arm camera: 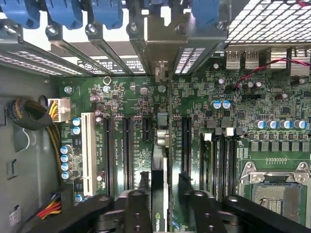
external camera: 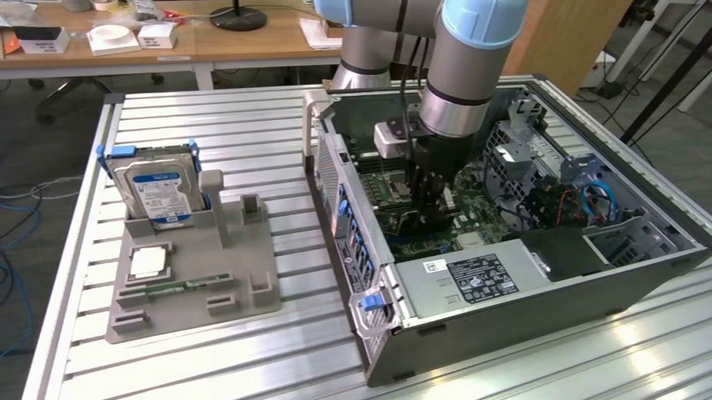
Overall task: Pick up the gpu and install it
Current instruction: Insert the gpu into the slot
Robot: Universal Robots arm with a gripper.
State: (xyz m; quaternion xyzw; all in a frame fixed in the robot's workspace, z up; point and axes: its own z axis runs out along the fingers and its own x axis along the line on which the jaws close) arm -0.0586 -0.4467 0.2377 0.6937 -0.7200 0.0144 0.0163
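Note:
The gpu [arm camera: 159, 162] is a thin black card seen edge-on, standing upright in a slot on the green motherboard [arm camera: 121, 97]. Its silver bracket [arm camera: 162, 73] sits at the case's rear slot opening. My gripper [arm camera: 163, 189] straddles the card; the left fingertip [arm camera: 145, 187] is close beside it and the right fingertip [arm camera: 184, 187] stands a small gap away, so the jaws look open. In the exterior view the arm reaches straight down into the open computer case [external camera: 333, 192], with the gripper [external camera: 428, 204] low over the motherboard.
On the exterior view's left, a grey fixture [external camera: 189, 283] holds a blue-labelled hard drive [external camera: 162, 187], a processor chip [external camera: 148, 262] and a green memory stick [external camera: 178, 287]. In the case are the power supply [external camera: 473, 275], blue slot clips [arm camera: 104, 12], a processor socket [arm camera: 277, 194] and a cable bundle [arm camera: 29, 114].

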